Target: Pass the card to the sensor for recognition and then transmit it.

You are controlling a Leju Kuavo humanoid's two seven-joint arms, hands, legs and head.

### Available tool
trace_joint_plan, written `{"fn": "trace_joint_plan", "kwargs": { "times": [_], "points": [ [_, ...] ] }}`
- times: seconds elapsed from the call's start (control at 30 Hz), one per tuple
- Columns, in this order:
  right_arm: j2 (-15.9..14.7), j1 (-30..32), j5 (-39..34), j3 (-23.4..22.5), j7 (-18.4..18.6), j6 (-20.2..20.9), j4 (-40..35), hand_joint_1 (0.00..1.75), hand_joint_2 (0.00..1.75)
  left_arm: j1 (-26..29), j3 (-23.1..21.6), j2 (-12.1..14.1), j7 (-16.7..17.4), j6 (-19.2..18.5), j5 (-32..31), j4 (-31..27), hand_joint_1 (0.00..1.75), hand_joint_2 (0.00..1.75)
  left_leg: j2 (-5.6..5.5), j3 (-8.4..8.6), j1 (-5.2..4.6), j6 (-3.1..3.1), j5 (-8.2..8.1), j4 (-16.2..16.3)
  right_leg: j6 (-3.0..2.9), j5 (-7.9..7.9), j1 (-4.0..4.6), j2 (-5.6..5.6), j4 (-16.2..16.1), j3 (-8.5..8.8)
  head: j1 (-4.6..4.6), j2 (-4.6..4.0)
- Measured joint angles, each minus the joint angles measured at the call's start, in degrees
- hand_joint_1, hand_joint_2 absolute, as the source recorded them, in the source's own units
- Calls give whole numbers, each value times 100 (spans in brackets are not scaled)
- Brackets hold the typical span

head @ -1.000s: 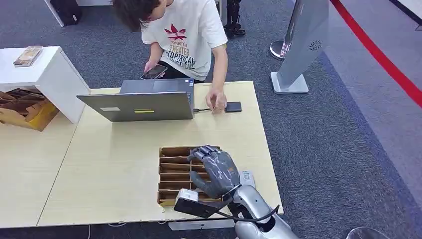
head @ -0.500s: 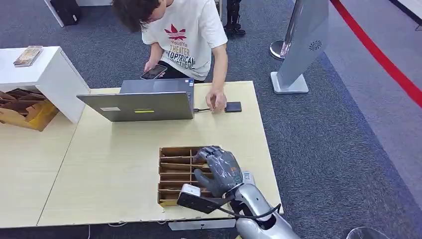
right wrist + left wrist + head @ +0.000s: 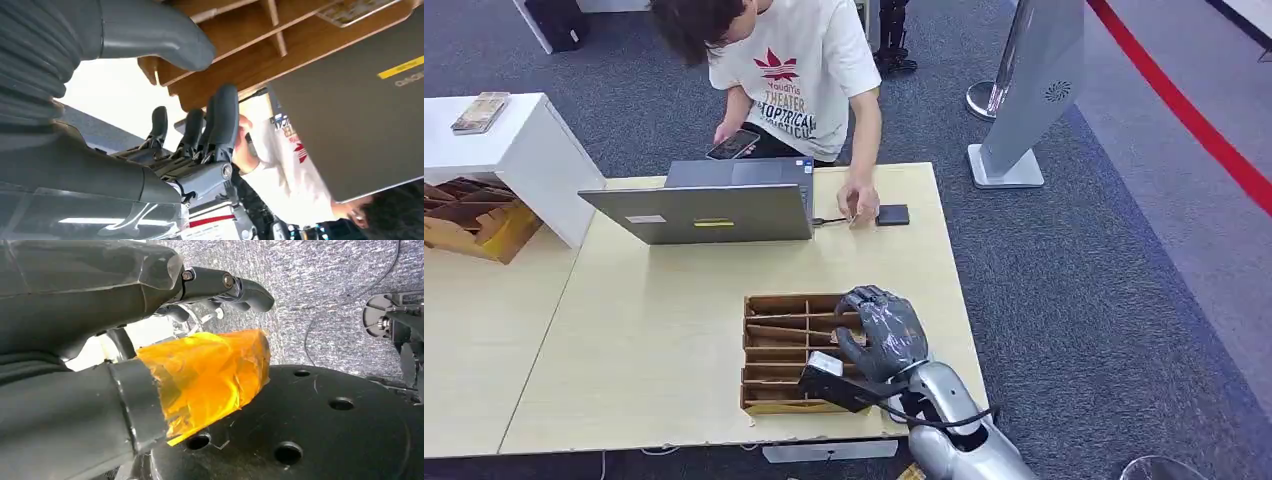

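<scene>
Right hand point(image 3: 882, 338) hovered over the wooden divided tray point(image 3: 776, 352), fingers point(image 3: 223, 125) spread, nothing held | left hand point(image 3: 165, 325) hung by the floor (grasp unclear) | table point(image 3: 674, 330) | laptop point(image 3: 699, 210) | sensor point(image 3: 892, 214) beside a person's hand point(image 3: 858, 200); card not made out

Even, bright indoor light; wrist views blurred, with blown-out glare.
</scene>
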Motion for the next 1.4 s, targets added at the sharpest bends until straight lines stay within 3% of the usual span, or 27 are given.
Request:
{"fn": "trace_joint_plan", "kwargs": {
  "times": [0.2,0.4,0.5,0.93,1.13,1.4],
  "points": [
    [2,34,48,-118,7,-2,50,73,175,0,0,0,-2,0,39,0,0,0,0,1,0,0,0,0,1,2,0,0,0,1,0,0],
    [2,81,103,-221,9,-20,59,73,175,-1,-2,0,-4,-2,66,0,0,0,0,1,0,0,0,1,1,1,0,0,0,0,0,0],
    [2,99,116,-269,9,-37,57,84,175,-1,-2,0,-4,-2,70,0,0,0,0,0,0,0,0,0,1,1,0,1,0,0,0,0],
    [4,167,181,-382,-17,-245,-131,80,175,-1,-11,0,-39,13,118,0,0,0,0,0,0,0,0,1,1,1,0,1,0,0,0,0],
    [4,232,192,-487,-79,-439,-616,75,175,-1,-13,0,-83,17,183,0,0,0,0,0,0,0,0,0,1,1,0,1,0,-2,0,0],
    [-26,450,-7,-540,-280,-306,-1290,79,175,3,-13,-7,-131,0,295,0,0,0,0,-1,0,0,0,0,1,1,0,1,0,-2,0,0]
  ]
}}
